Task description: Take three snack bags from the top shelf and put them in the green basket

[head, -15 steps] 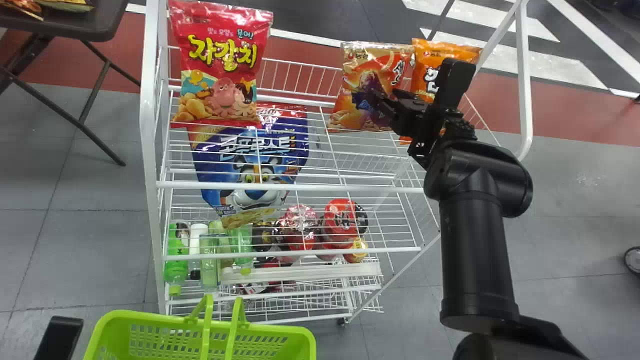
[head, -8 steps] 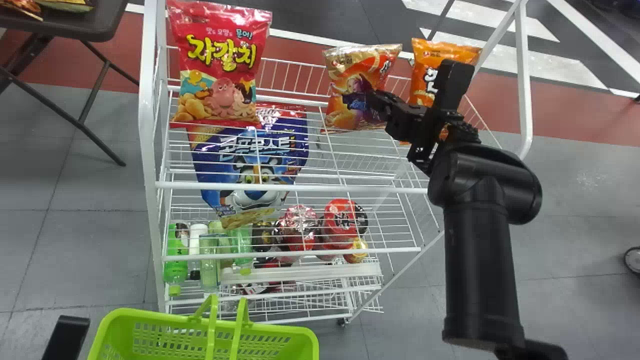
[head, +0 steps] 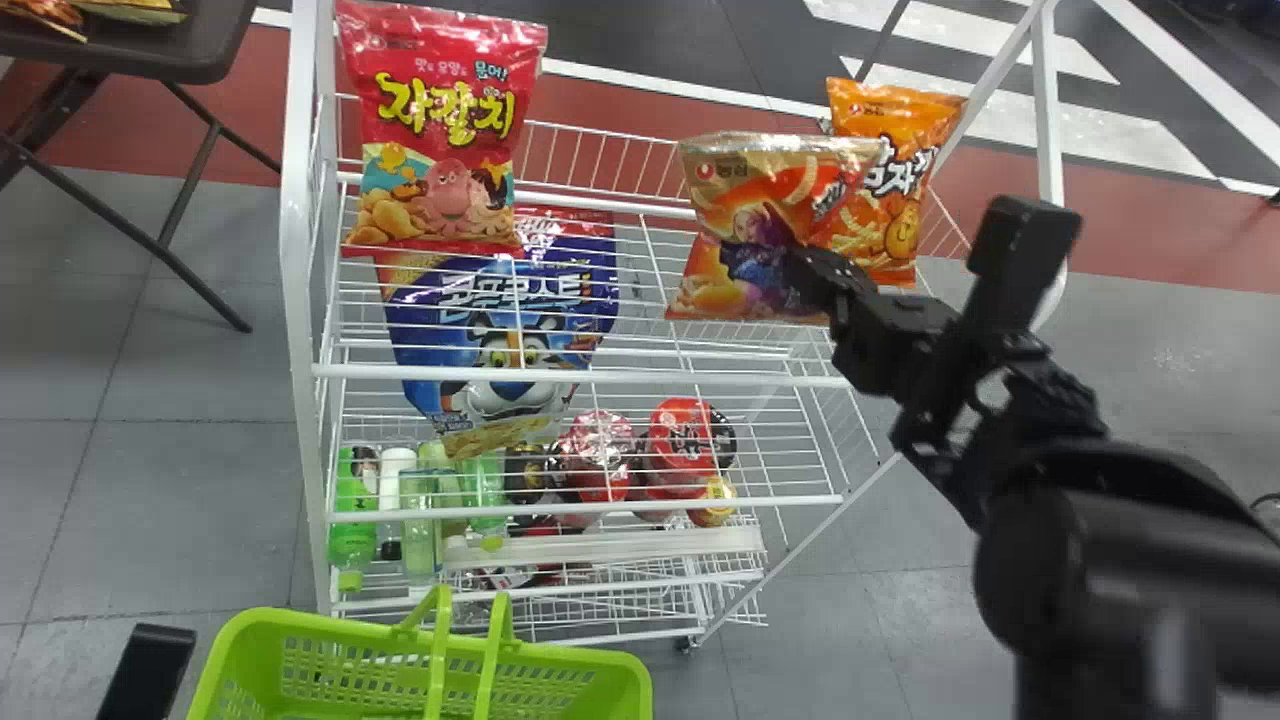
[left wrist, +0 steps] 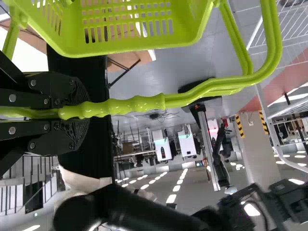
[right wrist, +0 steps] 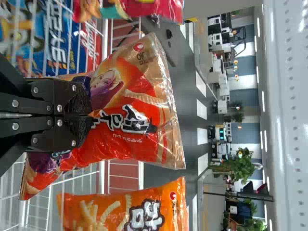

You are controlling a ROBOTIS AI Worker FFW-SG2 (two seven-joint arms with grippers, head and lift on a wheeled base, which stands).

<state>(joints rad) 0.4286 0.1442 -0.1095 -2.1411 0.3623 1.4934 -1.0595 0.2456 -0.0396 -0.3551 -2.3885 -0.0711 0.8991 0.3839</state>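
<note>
Lower and farther right than half a second ago, the red-and-gold snack bag (head: 730,275) and the right hand (head: 800,275) have swung away from the pink-red bag (head: 440,120). Closed together, the hand's ridged black fingers pinch the crinkled, glossy film, puckering it; above them the bag puffs out toward a flat crimped edge. It covers part of the plump orange bag (head: 875,240), upper right of the frame. Upper left, the pillowy pink-red bag stands on thin white wires of the top shelf (head: 580,373). Beneath lies a broad blue pouch (head: 500,330). At the lower left, the left hand (head: 148,672) is clamped around the smooth, bumpy-gripped handle of the green basket (head: 600,660), whose plastic walls are slotted.
</note>
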